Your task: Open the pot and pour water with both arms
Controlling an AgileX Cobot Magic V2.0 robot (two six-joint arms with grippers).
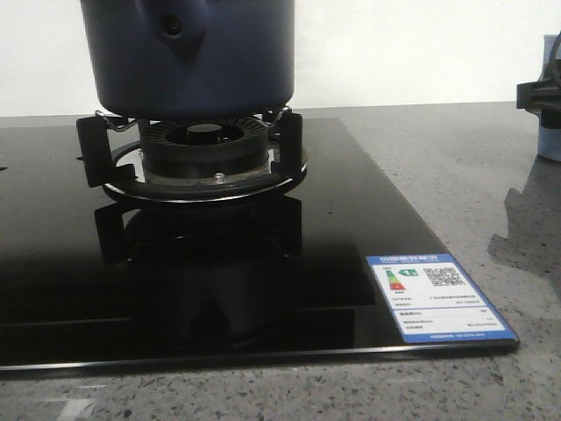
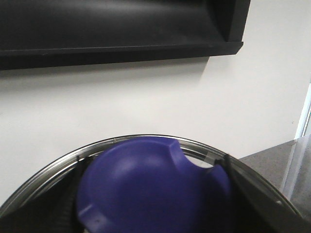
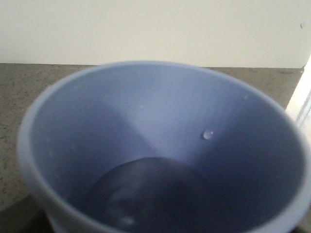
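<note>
the pot (image 1: 188, 57), dark navy, matte, straight-sided with a rounded lower edge, sits on the black trivet (image 1: 197, 153) of the burner (image 1: 206, 145). its stubby handle socket (image 1: 175, 26) with a round hole faces the front camera. the pot's top is cut off by the frame there, so whether it is covered cannot be told from that view.

in the left wrist view a glossy blue-violet knob (image 2: 146, 187), domed with a scooped notch, sits between the dark fingers (image 2: 63, 204) of the left gripper (image 2: 150, 194). the fingers press in on either side of it, so the gripper grips the knob. a curved metal rim (image 2: 73, 158), thin and shiny, arcs just beyond the knob. beyond that are a white wall and a black shelf-like edge (image 2: 121, 34).

the right wrist view looks down into a pale blue cup (image 3: 160, 145), smooth inside, thick rounded lip, with water (image 3: 155, 199) pooled at the bottom and a droplet (image 3: 208, 134) on the inner wall. the right gripper's fingers are partly visible there, at the bottom corners. at the far right edge of the front view a dark gripper part (image 1: 536, 95) sits against the pale blue cup; its state cannot be told.

the cooktop (image 1: 263, 263) is glossy black glass with a blue label (image 1: 436, 296), on a speckled grey stone counter (image 1: 473, 175).
</note>
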